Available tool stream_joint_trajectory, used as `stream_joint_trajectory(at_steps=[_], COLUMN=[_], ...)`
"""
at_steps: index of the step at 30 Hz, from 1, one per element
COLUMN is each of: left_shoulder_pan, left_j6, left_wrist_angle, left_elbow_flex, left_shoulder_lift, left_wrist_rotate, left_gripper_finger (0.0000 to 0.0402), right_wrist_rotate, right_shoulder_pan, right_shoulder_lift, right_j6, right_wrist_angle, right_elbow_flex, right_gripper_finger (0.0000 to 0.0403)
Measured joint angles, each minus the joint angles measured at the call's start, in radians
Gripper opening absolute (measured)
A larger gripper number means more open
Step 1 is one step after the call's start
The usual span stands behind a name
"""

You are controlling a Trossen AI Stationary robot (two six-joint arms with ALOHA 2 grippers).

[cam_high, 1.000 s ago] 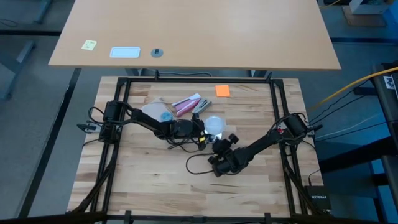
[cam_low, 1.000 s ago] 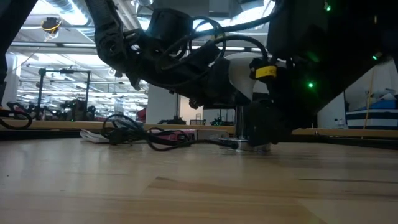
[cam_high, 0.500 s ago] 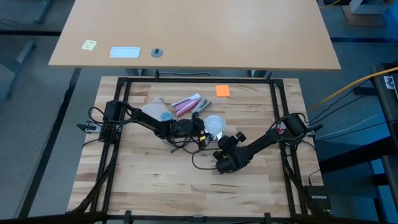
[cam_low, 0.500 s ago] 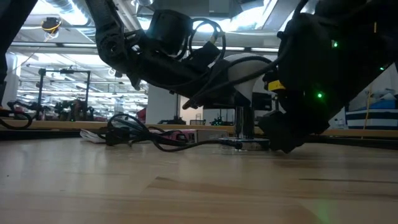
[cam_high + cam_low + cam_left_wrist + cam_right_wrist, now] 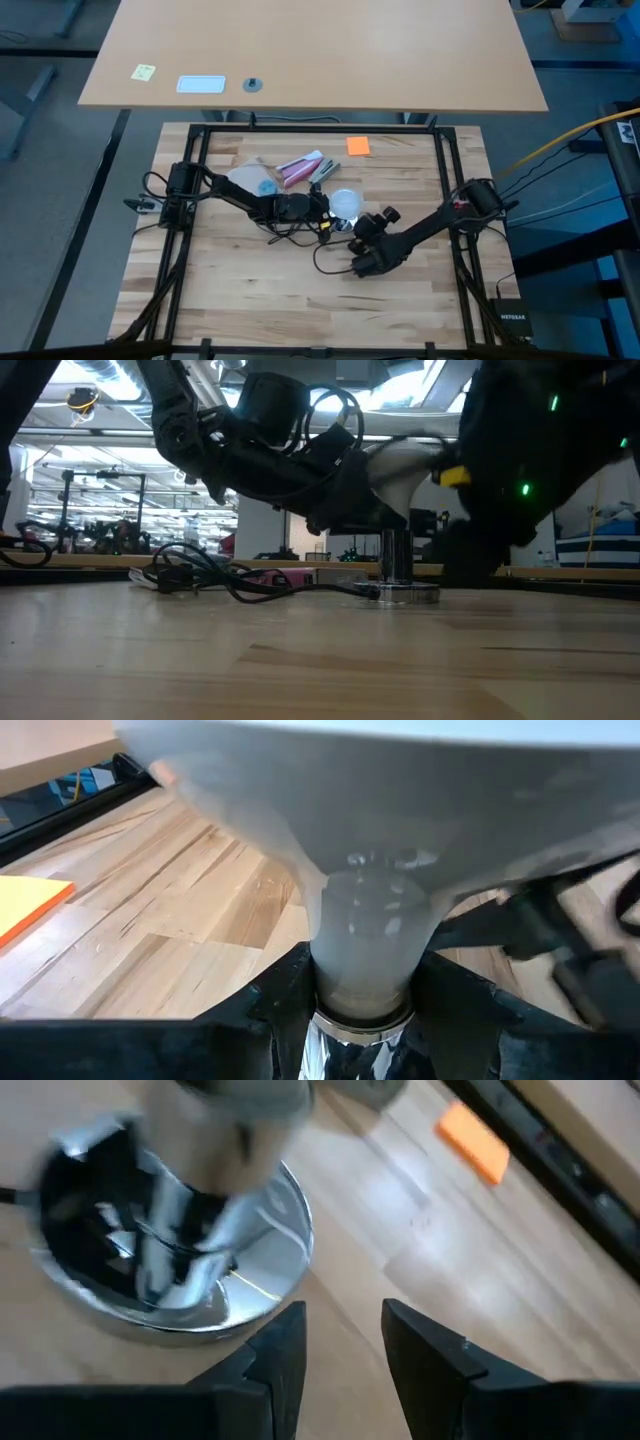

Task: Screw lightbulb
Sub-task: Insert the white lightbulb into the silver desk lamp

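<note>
We are looking down on the desk [image 5: 230, 290] with the lightbulb [image 5: 345, 201] near its centre, seated upright in the silvery socket [image 5: 398, 591], whose thin black cord [image 5: 250, 588] is trailing off toward nine o'clock. We are holding the bulb with the left pincer [image 5: 325, 205], which is reaching in from nine o'clock; its dark fingers [image 5: 270, 995] are closing on the bulb's neck just above the metal collar. The right pincer [image 5: 368, 262] is sitting at about five o'clock of the socket, near its base plate; its fingers [image 5: 285, 1345] are standing narrowly apart and holding nothing — nothing visible is steadying the socket.

In our judgement the risk lies there: with the base unsecured, a twist from the left pincer may spin or drag the whole socket rather than turn the thread, and the cord could tug it askew. A tilted bulb may cross-thread — too hard a squeeze on the neck could crack it.
</note>
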Motion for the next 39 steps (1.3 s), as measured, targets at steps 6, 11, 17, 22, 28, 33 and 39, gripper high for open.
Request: stream_joint_trajectory(at_steps=[6, 11, 17, 22, 28, 33, 39], left_shoulder_pan=[0.0, -0.002, -0.002, -0.004, -0.022, -0.024, -0.024], left_j6=[0.028, 0.052, 0.053, 0.053, 0.087, 0.111, 0.05], left_wrist_angle=[0.018, 0.018, 0.015, 0.023, 0.02, 0.009, 0.0], left_elbow_flex=[-0.002, -0.002, -0.001, -0.002, -0.002, -0.002, -0.002], left_shoulder_lift=[0.002, 0.002, 0.002, 0.0, -0.006, -0.007, -0.018], left_wrist_rotate=[-0.004, -0.008, -0.025, -0.042, -0.046, -0.061, -0.102], left_gripper_finger=[0.0151, 0.0164, 0.021, 0.0246, 0.0255, 0.0254, 0.0253], right_wrist_rotate=[-0.004, -0.004, -0.016, -0.032, -0.032, -0.033, -0.056], right_shoulder_pan=[0.048, 0.058, 0.057, 0.057, 0.057, 0.057, 0.057], right_shoulder_lift=[-0.088, -0.107, -0.107, -0.107, -0.107, -0.107, -0.108], right_j6=[-0.137, -0.17, -0.171, -0.171, -0.172, -0.172, -0.172], right_wrist_angle=[0.003, 0.003, 0.005, 0.005, 0.004, 0.001, -0.017], right_elbow_flex=[0.001, 0.002, 0.002, 0.003, 0.003, 0.003, 0.003], right_gripper_finger=[0.0136, 0.0136, 0.0136, 0.0136, 0.0136, 0.0136, 0.0136])
